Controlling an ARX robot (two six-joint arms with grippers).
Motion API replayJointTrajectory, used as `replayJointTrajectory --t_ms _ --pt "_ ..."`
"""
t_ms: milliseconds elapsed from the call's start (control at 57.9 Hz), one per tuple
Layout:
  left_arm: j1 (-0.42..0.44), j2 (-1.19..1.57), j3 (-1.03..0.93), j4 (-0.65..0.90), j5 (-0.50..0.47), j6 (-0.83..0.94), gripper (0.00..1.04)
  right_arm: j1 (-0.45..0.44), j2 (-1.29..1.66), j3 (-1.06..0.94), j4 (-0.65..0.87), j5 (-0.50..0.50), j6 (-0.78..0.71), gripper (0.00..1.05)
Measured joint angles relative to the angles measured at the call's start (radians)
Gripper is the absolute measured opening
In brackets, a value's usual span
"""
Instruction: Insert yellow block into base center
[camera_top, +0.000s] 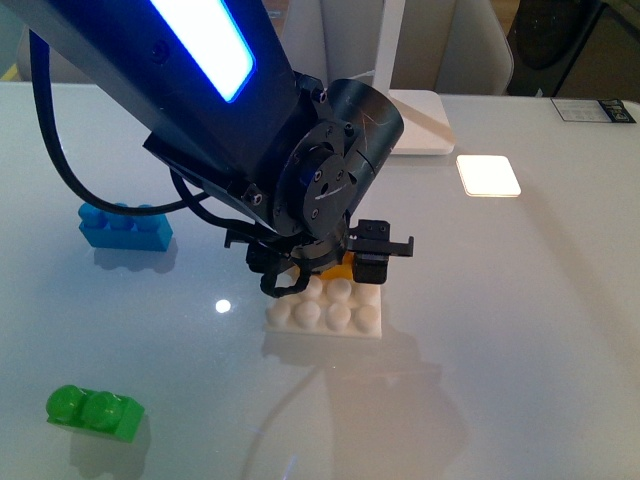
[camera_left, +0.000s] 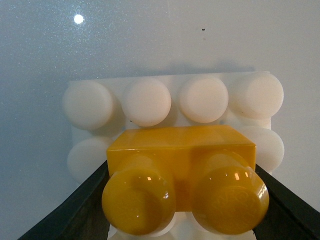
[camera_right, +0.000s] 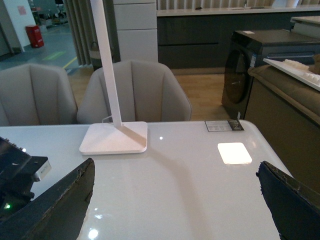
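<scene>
yellow block (camera_top: 343, 268): mostly hiding behind the left gripper (camera_top: 318, 272)
base (camera_top: 330, 310): far rows lying covered
left fingertips: running off the wrist view's edge

Between the fingers of my left pincer (camera_left: 182, 220) sits the yellow block (camera_left: 182, 172), a small glossy yellow-orange brick with two round studs that face my wrist camera. It lies level, pinched at its two short ends. Directly beneath it lies the base (camera_left: 150, 102), a white square plate with rows of round studs, flat on the worktop (camera_left: 160, 40). The block covers the plate's middle studs, with one full row of four bare beyond it. From the front only an orange sliver (camera_top: 343, 268) shows under my pincer (camera_top: 325, 262), over the base (camera_top: 335, 312).
</scene>
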Motion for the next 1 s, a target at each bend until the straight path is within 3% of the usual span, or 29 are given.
replayJointTrajectory --t_ms 587,811,1001 --pt "0.000 0.000 -0.005 0.002 0.000 0.016 0.63 0.000 0.000 0.000 0.000 0.000 0.000 0.96" --pt "-0.001 0.002 -0.011 0.003 0.010 0.035 0.96 0.000 0.000 0.000 0.000 0.000 0.000 0.96" --pt "0.000 -0.006 -0.025 0.009 0.008 0.045 0.97 0.000 0.000 0.000 0.000 0.000 0.000 0.96"
